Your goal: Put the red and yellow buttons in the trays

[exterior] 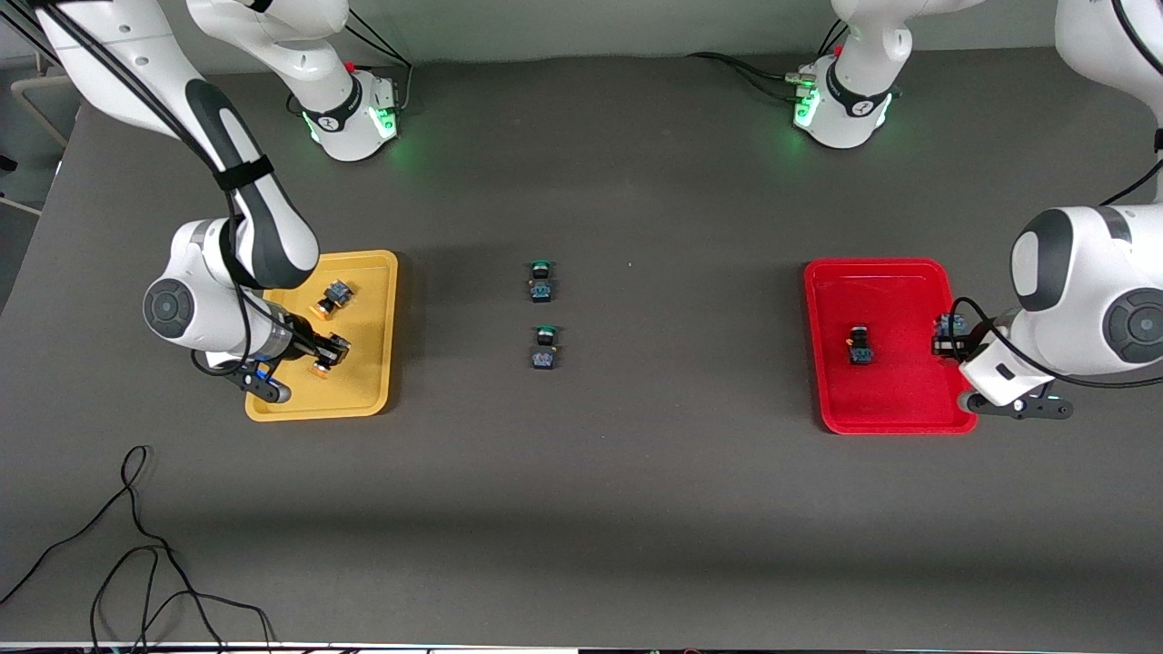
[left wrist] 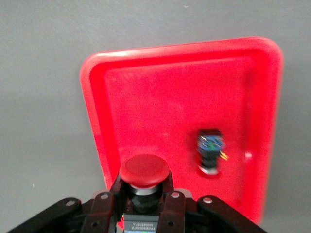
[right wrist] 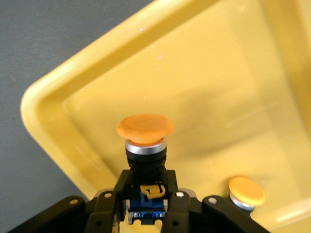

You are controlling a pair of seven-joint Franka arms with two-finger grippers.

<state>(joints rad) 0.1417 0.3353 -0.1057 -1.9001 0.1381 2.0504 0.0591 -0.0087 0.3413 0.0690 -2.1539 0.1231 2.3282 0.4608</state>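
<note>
My right gripper (exterior: 325, 352) is shut on a yellow button (exterior: 320, 367) just above the yellow tray (exterior: 363, 391). In the right wrist view the gripper (right wrist: 146, 187) grips the button's body below its orange-yellow cap (right wrist: 145, 130), over the tray's floor (right wrist: 194, 73). A second yellow button (exterior: 332, 298) lies in that tray and shows in the right wrist view (right wrist: 246, 191). My left gripper (exterior: 948, 338) is shut on a red button (left wrist: 145, 171) over the rim of the red tray (exterior: 895, 400). Another red button (exterior: 859, 345) lies in the red tray (left wrist: 160, 97) and shows in the left wrist view (left wrist: 210, 151).
Two green-capped buttons (exterior: 541, 280) (exterior: 544, 347) stand in the middle of the table between the trays, one nearer to the front camera. A loose black cable (exterior: 136, 545) lies near the table's front edge at the right arm's end.
</note>
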